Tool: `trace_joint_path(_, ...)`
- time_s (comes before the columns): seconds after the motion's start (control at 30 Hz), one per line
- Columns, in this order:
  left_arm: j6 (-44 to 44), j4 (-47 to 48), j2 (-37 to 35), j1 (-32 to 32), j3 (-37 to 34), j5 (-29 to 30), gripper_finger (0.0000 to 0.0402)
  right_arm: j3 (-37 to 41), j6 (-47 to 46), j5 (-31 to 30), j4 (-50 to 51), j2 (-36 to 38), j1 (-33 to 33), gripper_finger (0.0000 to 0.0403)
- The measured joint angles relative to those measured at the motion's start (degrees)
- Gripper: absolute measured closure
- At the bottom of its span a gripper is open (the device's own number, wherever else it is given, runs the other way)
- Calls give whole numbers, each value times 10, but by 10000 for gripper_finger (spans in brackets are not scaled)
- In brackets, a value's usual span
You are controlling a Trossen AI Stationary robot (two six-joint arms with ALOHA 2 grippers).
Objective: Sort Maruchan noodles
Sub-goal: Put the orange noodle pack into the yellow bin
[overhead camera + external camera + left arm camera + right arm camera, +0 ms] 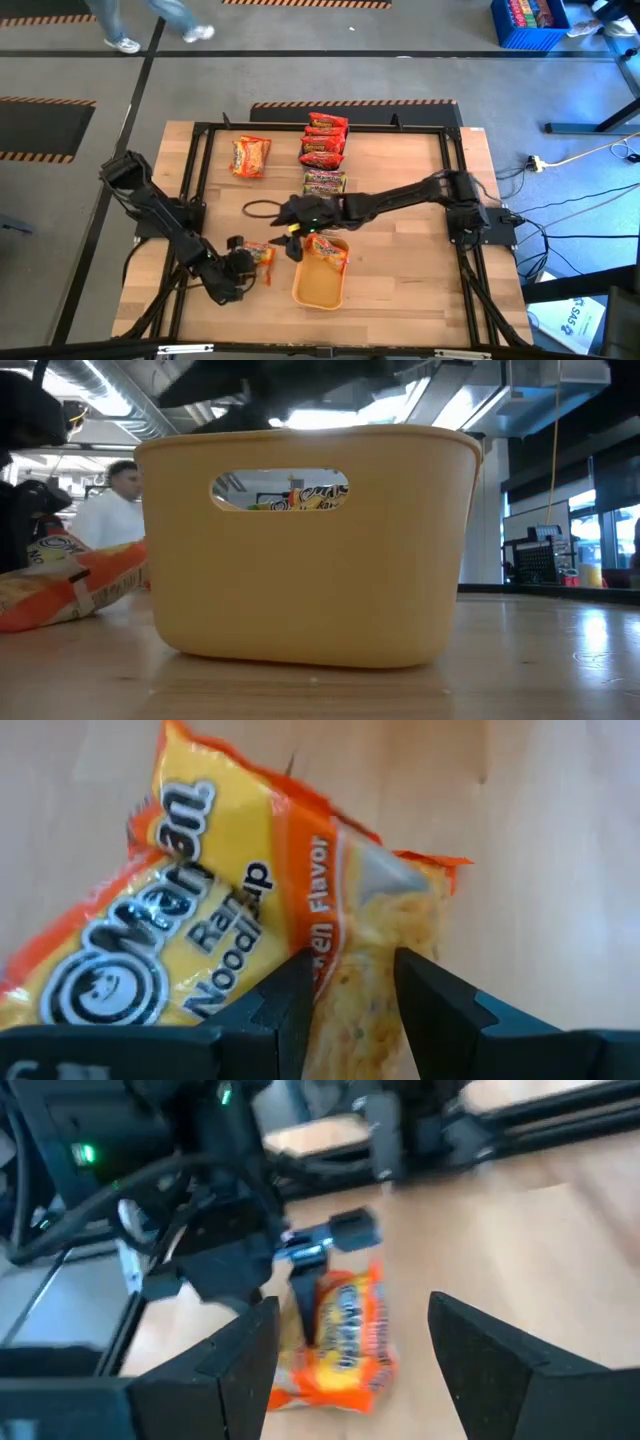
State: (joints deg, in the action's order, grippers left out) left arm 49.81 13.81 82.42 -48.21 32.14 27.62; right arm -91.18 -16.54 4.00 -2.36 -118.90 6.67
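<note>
In the low view most of the counter was blocked by the yellow tub (310, 560). An orange packet (70, 585) was cut off at the picture's edge. Packets inside were glimpsed only through the handle slot (280, 490).

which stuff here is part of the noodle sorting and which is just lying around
Part of the job:
- orange packet pinched by the left gripper
- orange packet by the table's far-left side
- red packets
- green-and-red packet
- packet in the yellow tray
- yellow tray
- right gripper, open

Lying about:
- blue crate on the floor
</note>
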Motion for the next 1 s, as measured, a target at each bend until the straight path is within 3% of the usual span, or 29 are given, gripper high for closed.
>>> trace_joint_path(0.13, -2, 20, -35, -4, 16, -9, 266, -116, -2, 17, 102, -70, 1, 153)
trace_joint_path(0.37, 57, 36, -74, -53, 18, -5, 266, -276, -48, 9, 222, -164, -2, 84)
trace_joint_path(0.57, 101, 34, -51, -95, 18, 54, 266, -291, -133, 6, 215, -212, -10, 62)
trace_joint_path(0.7, 123, 29, -13, -105, 18, 98, 266, -290, -150, 12, 188, -234, -11, 61)
trace_joint_path(1.0, 140, -13, 100, -91, 19, 138, 266, -291, -154, 17, 193, -245, -11, 61)
